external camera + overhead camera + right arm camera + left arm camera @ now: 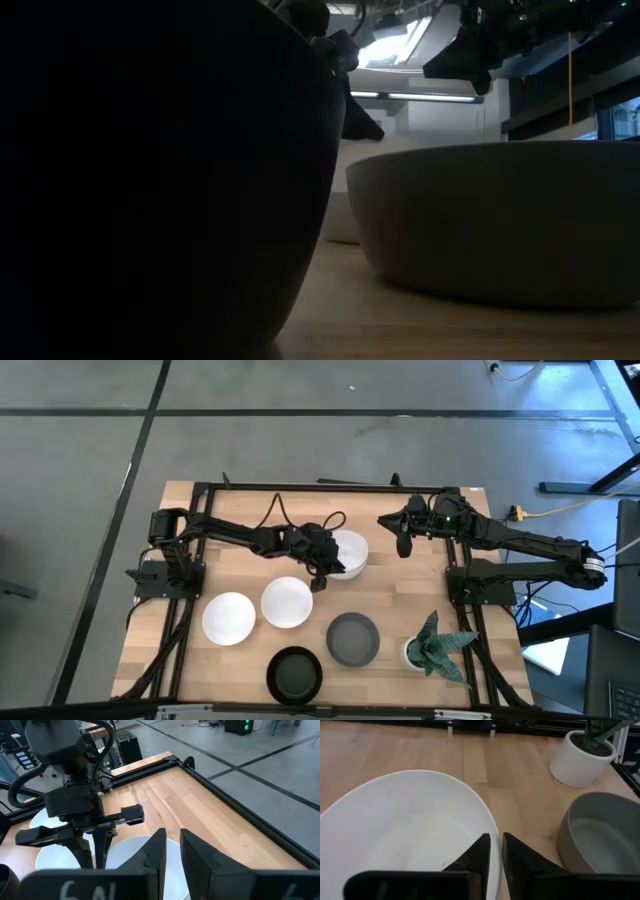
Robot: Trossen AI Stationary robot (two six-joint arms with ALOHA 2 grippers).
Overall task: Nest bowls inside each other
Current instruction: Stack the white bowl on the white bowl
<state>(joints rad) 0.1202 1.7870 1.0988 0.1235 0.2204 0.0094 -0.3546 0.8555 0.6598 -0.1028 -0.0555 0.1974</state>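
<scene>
We're looking down on the wooden surface (400, 600), and the left end effector (321, 567) is right over the rim of a white bowl (345, 552) in the middle. From its wrist camera we see the two dark fingers (479, 852) standing astride a white bowl's rim (492, 837), one inside and one outside, with only a narrow gap between them. Whether they are pinching the rim or just clear of it, we cannot tell.

Beside that end effector, toward the front edge of the surface, sit two more white bowls: one (287, 602) just next to it, and another (229, 618) just past that one's far side. The grey bowl (353, 639) sits close by, also toward the front, and shows just beyond the fingers in the left wrist view (600, 840). The black bowl (295, 674) lies farther off, at the front edge.

The right end effector (402, 546) hangs in the air above the surface, apart from the left one, near the back rail. Its fingers (156, 851) are narrow, almost together, with nothing between them.

The small white pot with the spiky plant (425, 650) stands well away from the left end effector, next to the grey bowl.
</scene>
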